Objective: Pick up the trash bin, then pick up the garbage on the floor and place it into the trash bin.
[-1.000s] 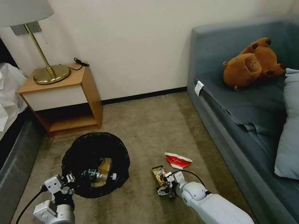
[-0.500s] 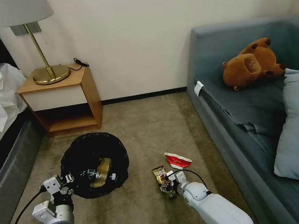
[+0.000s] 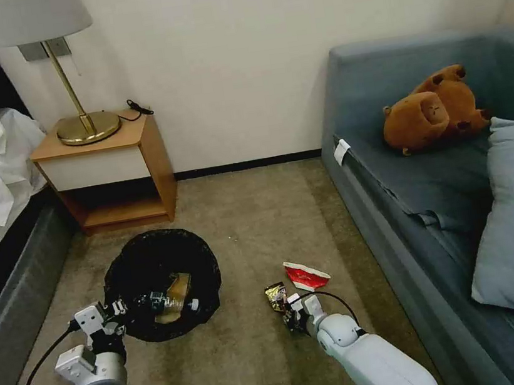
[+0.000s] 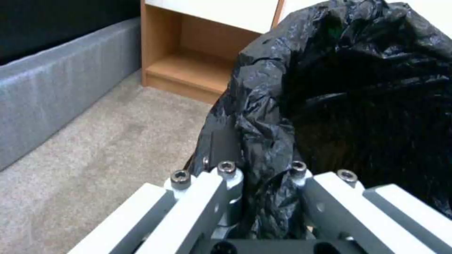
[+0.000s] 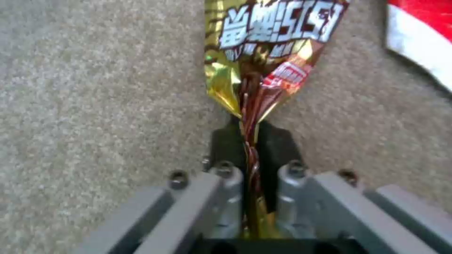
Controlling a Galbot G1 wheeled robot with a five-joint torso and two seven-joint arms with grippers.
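Both claws are clenched: the left claw (image 3: 119,309) pinches the black-bag-lined round trash bin (image 3: 162,280) at its rim, the right claw (image 3: 293,317) grips the gold-brown snack wrapper (image 5: 263,60).

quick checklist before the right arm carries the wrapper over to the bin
1. Right pincer shut on the snack wrapper: ok, its end is pinched flat.
2. Wrapper clear of the carpet: cannot tell.
3. Left pincer gripping the trash bin by its bag rim: ok.
4. Bin mouth open, with room above the bottle and paper bag inside: ok.
5. Paper cup out of the path: ok, it lies on the far side from the bin.
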